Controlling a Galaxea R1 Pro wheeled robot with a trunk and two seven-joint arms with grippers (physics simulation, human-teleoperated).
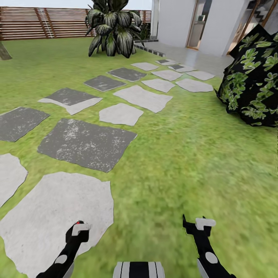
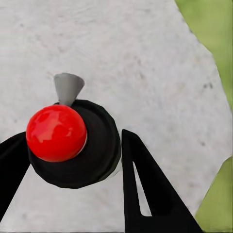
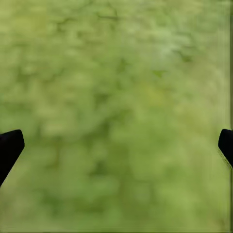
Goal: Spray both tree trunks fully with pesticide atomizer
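We look out from the head camera over a garden lawn [image 1: 185,162], where a path of pale and dark grey stepping stones [image 1: 87,143] runs from the near left toward a white house [image 1: 181,23] at the far right. A brown slatted fence [image 1: 42,23] closes the far edge, with a broad-leaved plant [image 1: 112,29] standing before it and a dark bush with green leaves [image 1: 251,81] at the right edge. At the far left edge, a sliver of grey-brown tree trunk [image 1: 4,52] meets the grass.

Our left gripper [image 1: 79,229] hangs above the nearest pale slab [image 1: 50,216], a spot of red showing at its tip. The left wrist camera tells us more: the pesticide atomizer [image 2: 73,143], a black round body with a glossy red ball on top and a small grey nozzle, sits between the two black fingers [image 2: 145,189], which press against its sides, the pale stone beneath.

Our right gripper [image 1: 199,226] hangs over bare grass [image 3: 116,116]; its wrist camera shows both fingertips [image 3: 9,148] at the frame's far sides, jaws wide apart, nothing between them.

Open lawn stretches ahead and to the right as far as the bush, while the stones lie flat across the left.
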